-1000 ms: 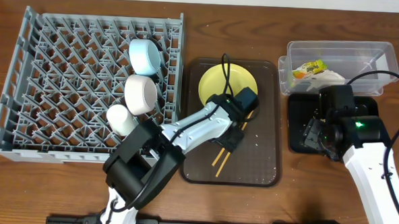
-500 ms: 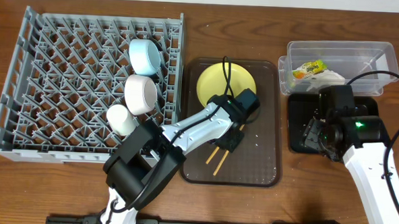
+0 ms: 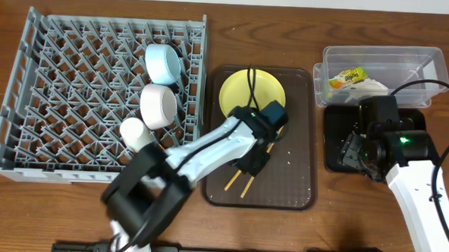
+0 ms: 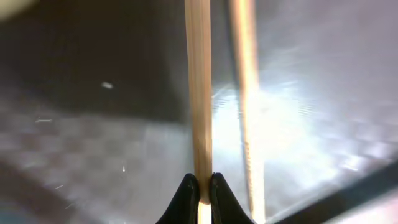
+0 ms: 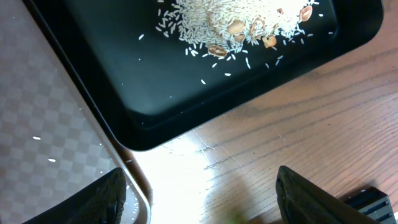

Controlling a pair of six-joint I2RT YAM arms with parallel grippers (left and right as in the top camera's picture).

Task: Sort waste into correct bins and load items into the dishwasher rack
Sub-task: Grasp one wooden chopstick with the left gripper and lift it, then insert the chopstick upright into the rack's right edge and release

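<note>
Most of the job looked done. In the rack (image 3: 74,97) on the left stood the blue bowl (image 3: 163,62), the white bowl (image 3: 158,106) and the cup (image 3: 137,135), all along its right side. In the tub (image 3: 387,57) at the far right lay the wrapper (image 3: 346,76) and the tissue (image 3: 369,87). The crumbs (image 5: 242,22) sat heaped in the black tray (image 5: 124,74) just near of the tub.

What remained was on the brown tray (image 3: 298,182) between rack and bins. The plate (image 3: 245,93) lay flat at its far end. The chopsticks (image 4: 199,93) lay toward its near end, with a few specks scattered around them. The left tool (image 4: 200,190) was clenched on one stick, while the other stick lay just beside it, ungripped. Whether the held stick had left the tray surface could not be told.

The right tool (image 5: 205,199) was released, its fingers (image 5: 106,193) spread wide and holding nothing. It hung over the near left corner of the black tray and the bare desk (image 5: 280,124).

So both sticks and the plate were probably still to go to the rack.
</note>
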